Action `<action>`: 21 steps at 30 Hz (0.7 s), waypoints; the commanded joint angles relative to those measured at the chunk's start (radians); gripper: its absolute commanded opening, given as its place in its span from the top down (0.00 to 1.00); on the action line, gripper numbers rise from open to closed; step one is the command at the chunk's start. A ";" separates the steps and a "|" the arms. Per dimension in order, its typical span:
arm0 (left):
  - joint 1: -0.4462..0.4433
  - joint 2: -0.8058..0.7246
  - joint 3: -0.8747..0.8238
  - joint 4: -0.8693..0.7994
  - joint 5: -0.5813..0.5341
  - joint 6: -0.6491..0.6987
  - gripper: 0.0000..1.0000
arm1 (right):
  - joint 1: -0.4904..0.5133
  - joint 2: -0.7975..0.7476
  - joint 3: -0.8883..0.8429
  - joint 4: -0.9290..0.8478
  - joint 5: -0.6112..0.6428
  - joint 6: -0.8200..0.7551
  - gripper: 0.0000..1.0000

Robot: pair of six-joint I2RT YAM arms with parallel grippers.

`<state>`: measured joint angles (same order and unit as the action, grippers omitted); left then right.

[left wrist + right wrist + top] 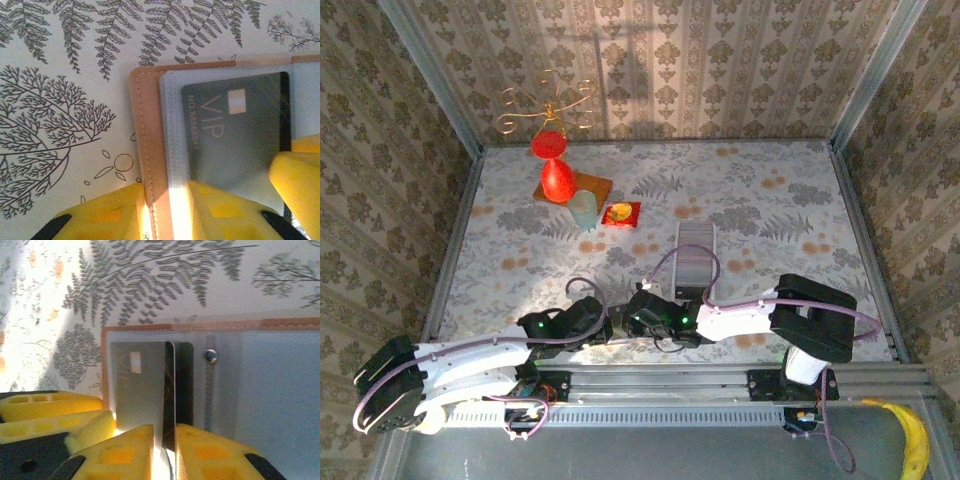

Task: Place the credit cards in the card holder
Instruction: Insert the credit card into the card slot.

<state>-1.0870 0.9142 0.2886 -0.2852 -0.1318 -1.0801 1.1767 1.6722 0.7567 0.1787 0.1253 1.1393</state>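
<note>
The left tool [165,212] is open around the stitched, tan leather card holder's edge. The right tool [167,447] is part open around a thin, round-cornered credit card [183,382] edge-on above the clear plastic sleeve [272,395].

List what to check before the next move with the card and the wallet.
1. Card holder lying open on the table: ok.
2. Left gripper clamped on the holder's edge: not ok.
3. Right gripper shut on the credit card: not yet.
4. Card at least partly under the clear sleeve: ok.
5. Card fully seated: cannot tell.
6. Clearance between the two grippers: cannot tell.
</note>
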 commanded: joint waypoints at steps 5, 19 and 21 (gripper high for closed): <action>-0.007 -0.060 -0.020 -0.069 -0.032 -0.009 0.69 | 0.011 -0.060 0.005 -0.071 0.054 -0.052 0.70; -0.007 -0.134 -0.049 -0.069 -0.011 -0.029 0.61 | 0.011 -0.013 0.075 -0.251 0.090 -0.107 0.87; -0.007 -0.132 -0.049 -0.073 -0.009 -0.030 0.59 | 0.011 0.011 0.088 -0.251 0.079 -0.112 0.90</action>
<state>-1.0870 0.7895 0.2543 -0.3294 -0.1417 -1.0920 1.1812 1.6485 0.8162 -0.0326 0.1905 1.0447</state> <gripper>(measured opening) 0.400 0.106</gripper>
